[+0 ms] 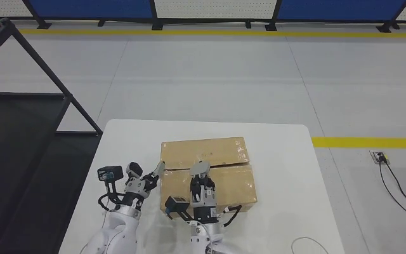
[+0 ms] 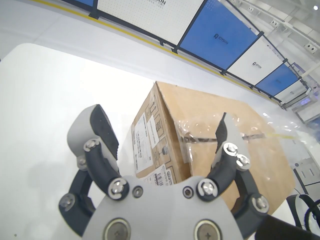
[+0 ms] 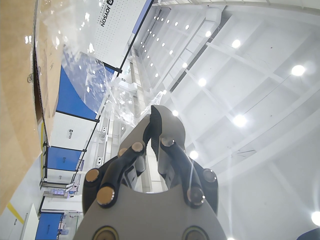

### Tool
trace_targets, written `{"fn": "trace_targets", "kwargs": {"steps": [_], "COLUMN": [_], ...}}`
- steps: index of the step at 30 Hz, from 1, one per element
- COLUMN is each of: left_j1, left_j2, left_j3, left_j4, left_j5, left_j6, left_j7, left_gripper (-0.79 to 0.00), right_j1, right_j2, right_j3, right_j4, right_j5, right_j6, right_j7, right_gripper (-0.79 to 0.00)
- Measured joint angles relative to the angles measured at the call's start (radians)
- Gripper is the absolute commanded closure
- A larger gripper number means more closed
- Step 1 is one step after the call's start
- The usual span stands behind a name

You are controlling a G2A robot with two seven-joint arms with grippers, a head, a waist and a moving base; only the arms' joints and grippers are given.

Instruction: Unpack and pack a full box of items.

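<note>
A brown cardboard box (image 1: 209, 174) lies shut on the white table (image 1: 279, 159). In the left wrist view the box (image 2: 215, 136) shows labels on its end and crinkled clear tape (image 2: 185, 131) along the top seam. My left gripper (image 1: 156, 173) (image 2: 162, 118) is open at the box's left end, one finger beside the labelled end and the other over the top. My right gripper (image 1: 200, 169) (image 3: 152, 112) hovers over the seam, pointing upward, shut on a loose strip of clear tape (image 3: 100, 76) that runs from the box (image 3: 20, 76) to its fingertips.
Bare white table surrounds the box on all sides. A black frame (image 1: 44, 95) stands off the table's left side. Blue and white panels (image 1: 209, 9) line the far wall behind a yellow floor line.
</note>
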Motion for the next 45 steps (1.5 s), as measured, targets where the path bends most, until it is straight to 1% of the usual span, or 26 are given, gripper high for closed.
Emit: {"fn": "trace_targets", "kwargs": {"steps": [1, 2, 3, 4, 7, 10, 11, 12, 14, 17, 19, 22, 24, 29, 32, 38, 45], "left_j1": [0.010, 0.026, 0.040, 0.055, 0.103, 0.128, 0.129, 0.129, 0.128, 0.128, 0.129, 0.109, 0.084, 0.014, -0.017, -0.046, -0.066], "left_j2": [0.000, 0.001, 0.002, 0.002, 0.004, 0.004, 0.004, 0.005, 0.005, 0.005, 0.003, -0.002, -0.005, -0.011, -0.014, -0.018, -0.020], "left_j3": [-0.010, -0.025, -0.036, -0.050, -0.097, -0.124, -0.125, -0.124, -0.123, -0.123, -0.118, -0.097, -0.078, -0.028, -0.006, 0.033, 0.048], "left_j4": [-0.013, -0.035, -0.055, -0.075, -0.124, -0.146, -0.147, -0.147, -0.146, -0.146, -0.144, -0.135, -0.122, -0.079, -0.063, -0.037, -0.004], "left_j5": [-0.004, -0.014, -0.028, -0.049, -0.158, -0.384, -0.471, -0.515, -0.540, -0.436, -0.418, -0.531, -0.596, -0.674, -0.685, -0.690, -0.696], "left_j6": [-0.003, -0.011, -0.026, -0.046, -0.123, -0.197, -0.203, -0.199, -0.193, -0.193, -0.188, -0.128, -0.067, 0.068, 0.117, 0.149, 0.173], "left_j7": [0.014, 0.033, 0.048, 0.064, 0.080, -0.006, -0.039, -0.044, -0.018, -0.012, -0.011, -0.039, -0.063, -0.122, -0.135, -0.128, -0.137], "left_gripper": [-0.773, -0.486, -0.028, 0.000, 0.000, 0.000, 0.000, 0.000, 0.000, 0.000, 0.000, 0.000, 0.000, 0.000, 0.000, 0.000, 0.000], "right_j1": [0.000, -0.001, -0.001, -0.001, -0.001, 0.001, 0.001, 0.001, 0.000, -0.008, -0.011, -0.012, -0.014, -0.015, -0.010, -0.003, 0.014], "right_j2": [0.000, 0.000, 0.000, 0.000, 0.001, 0.002, 0.002, 0.002, 0.002, 0.000, -0.004, -0.012, -0.018, -0.028, -0.030, -0.033, -0.038], "right_j3": [0.000, 0.001, 0.001, 0.002, 0.004, 0.008, 0.010, 0.011, 0.020, 0.039, 0.048, 0.054, 0.057, 0.040, 0.029, 0.018, -0.001], "right_j4": [0.001, 0.001, 0.001, 0.001, -0.001, -0.001, -0.001, 0.000, 0.001, 0.002, 0.005, 0.014, 0.020, 0.032, 0.040, 0.049, 0.057], "right_j5": [0.000, 0.000, 0.000, 0.000, 0.000, 0.000, 0.000, 0.000, 0.000, 0.000, 0.000, 0.000, 0.000, 0.000, 0.000, 0.000, 0.000], "right_j6": [0.002, 0.004, 0.006, 0.007, 0.011, 0.014, 0.015, 0.015, 0.016, 0.014, 0.001, -0.024, -0.036, -0.042, -0.044, -0.035, -0.024], "right_j7": [0.000, 0.000, 0.000, -0.001, -0.003, -0.009, -0.014, -0.018, -0.022, -0.004, 0.020, 0.052, 0.063, 0.054, 0.049, 0.057, 0.097], "right_gripper": [0.000, 0.000, 0.000, 0.000, 0.000, 0.000, 0.000, 0.000, 0.000, 0.000, 0.000, 0.000, 0.000, 0.000, 0.000, 0.000, 0.000]}}
